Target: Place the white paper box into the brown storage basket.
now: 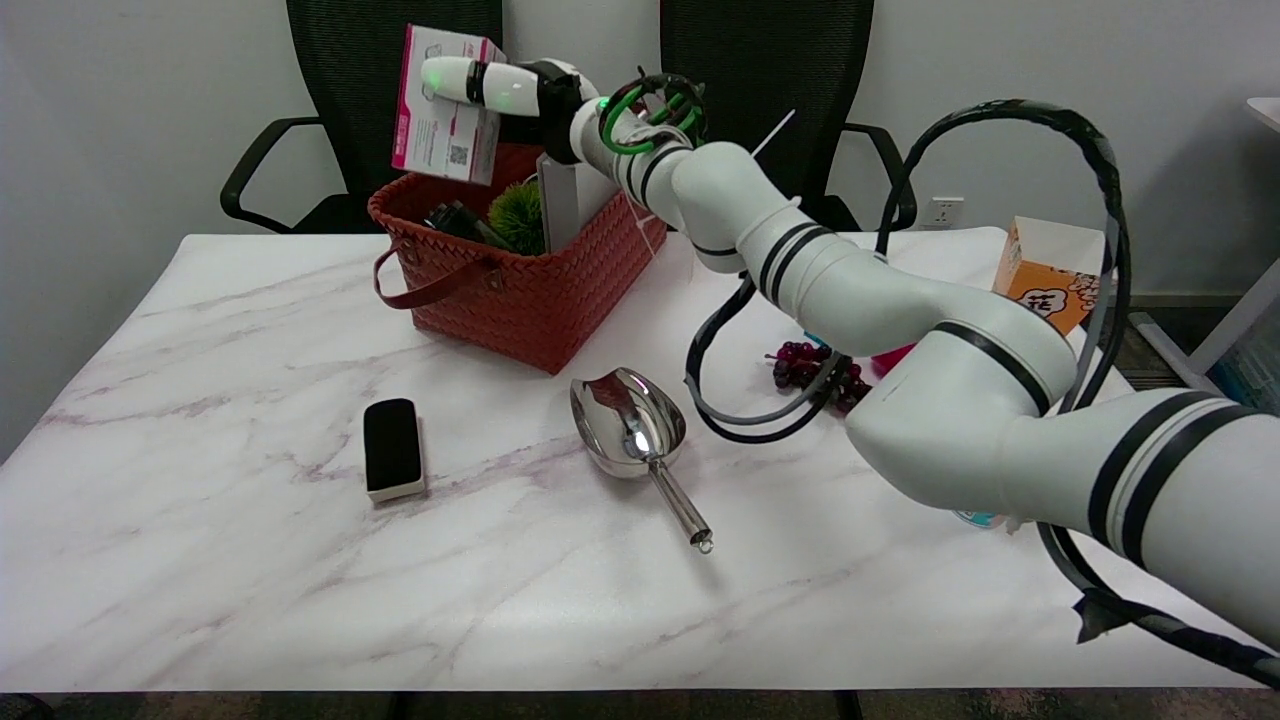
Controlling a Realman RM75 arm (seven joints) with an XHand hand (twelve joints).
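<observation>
A: How many boxes do you count?

B: One white paper box, with pink edges and a small printed code. It is up in the air, tilted, above the back corner of the brown storage basket. It does not touch the basket.

A: And the right hand?

B: It grips that box. One white finger lies across the front face of the box; the rest of the hand I cannot see well.

A: What is inside the basket?

B: I count three things: one dark object, one green ball like a small plant, and one grey upright card or box. The basket has one strap handle visible, hanging on the near side.

A: And on the marble table?

B: One black eraser block, one metal scoop with its handle toward the near edge, one bunch of dark grapes partly behind the arm, and one orange and white carton at the far right.

A: Chairs?

B: Two black office chairs stand behind the table.
</observation>
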